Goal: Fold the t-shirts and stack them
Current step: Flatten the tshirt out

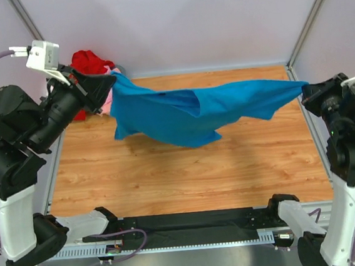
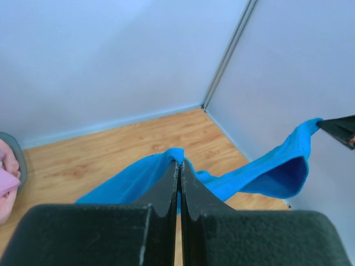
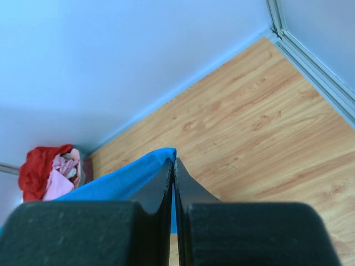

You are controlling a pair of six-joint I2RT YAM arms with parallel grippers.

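A bright blue t-shirt point(image 1: 194, 112) hangs stretched in the air above the wooden table, held at both ends. My left gripper point(image 1: 111, 81) is shut on its left end, high at the back left; in the left wrist view the blue cloth point(image 2: 133, 180) is pinched at the tips of the left gripper point(image 2: 179, 164). At the right edge my right gripper point(image 1: 303, 89) is shut on the other end, and the blue fabric point(image 3: 119, 177) shows at the tips of the right gripper point(image 3: 173, 162). A red t-shirt point(image 1: 90, 61) and a light pink one point(image 1: 107, 97) lie bunched in the back left corner.
The wooden table point(image 1: 188, 176) has pale walls behind and at both sides, with a metal rail point(image 1: 313, 132) along its right edge. A black strip point(image 1: 192, 223) runs between the arm bases at the near edge. The red and pink heap point(image 3: 50, 172) also shows in the right wrist view.
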